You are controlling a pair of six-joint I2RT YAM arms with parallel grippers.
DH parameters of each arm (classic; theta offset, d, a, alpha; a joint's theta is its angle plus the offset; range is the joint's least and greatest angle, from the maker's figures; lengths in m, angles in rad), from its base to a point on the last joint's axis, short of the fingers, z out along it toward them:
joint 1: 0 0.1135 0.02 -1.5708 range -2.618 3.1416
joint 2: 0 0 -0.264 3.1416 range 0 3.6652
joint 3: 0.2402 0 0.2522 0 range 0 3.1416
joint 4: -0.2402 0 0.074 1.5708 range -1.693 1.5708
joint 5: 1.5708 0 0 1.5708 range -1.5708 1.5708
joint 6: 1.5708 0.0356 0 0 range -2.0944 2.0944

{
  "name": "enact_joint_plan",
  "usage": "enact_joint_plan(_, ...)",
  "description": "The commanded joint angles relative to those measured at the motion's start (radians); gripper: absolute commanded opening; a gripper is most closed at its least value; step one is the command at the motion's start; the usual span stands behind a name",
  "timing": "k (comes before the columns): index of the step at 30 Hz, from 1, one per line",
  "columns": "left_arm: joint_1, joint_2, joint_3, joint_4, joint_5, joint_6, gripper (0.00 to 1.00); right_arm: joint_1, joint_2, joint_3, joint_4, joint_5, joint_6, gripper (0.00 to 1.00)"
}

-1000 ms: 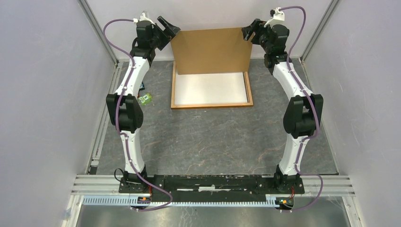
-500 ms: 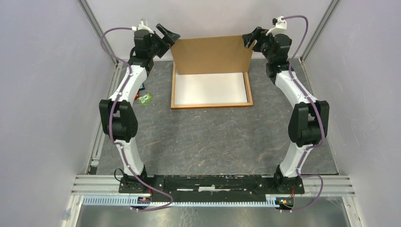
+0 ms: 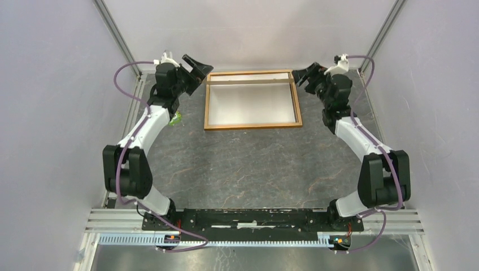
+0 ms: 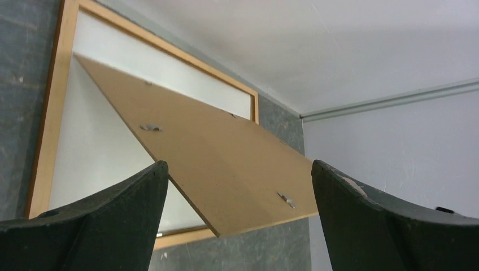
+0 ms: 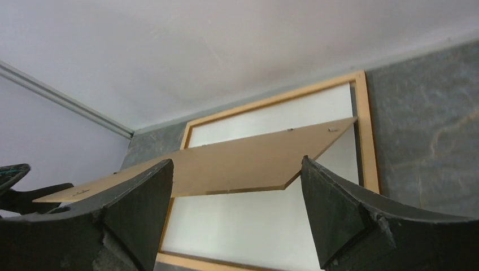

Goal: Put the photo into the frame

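Note:
The light-brown wooden frame (image 3: 252, 125) lies flat at the far middle of the table. Inside it shows a white sheet (image 3: 252, 106), the photo's white back; its printed side is hidden. The brown fibreboard back (image 4: 226, 164) hangs tilted over the frame, its far edge down by the far rail and its near edge raised. In the top view the fibreboard back (image 3: 251, 82) is only a thin band. My left gripper (image 3: 195, 66) is open beside the frame's far left corner. My right gripper (image 3: 301, 76) is open beside the far right corner. Both touch the board.
A small green object (image 3: 176, 117) lies left of the frame, partly behind my left arm. Pale enclosure walls stand close on the left, right and far sides. A metal rail (image 3: 254, 221) carries both arm bases at the near edge.
The fibreboard back stood upright between both grippers; it has tipped down over the frame. Both grippers have dropped lower and opened wider, but still hold it up between them.

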Motion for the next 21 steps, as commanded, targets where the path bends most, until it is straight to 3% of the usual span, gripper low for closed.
enact_joint_plan(1, -0.088, -0.155, -0.120, 0.150, 0.124, -0.124, 1.00, 0.080, -0.100, -0.132, 0.022, -0.116, 0.142, 0.87)
enact_joint_plan(11, -0.103, -0.339, -0.404, 0.109, 0.065, -0.087, 1.00, 0.080, -0.243, -0.378, 0.016, -0.110, 0.114, 0.88)
enact_joint_plan(21, -0.103, -0.298, -0.503, 0.072, 0.081, -0.028, 1.00, 0.081, -0.306, -0.480, 0.003, -0.115, 0.074, 0.90)
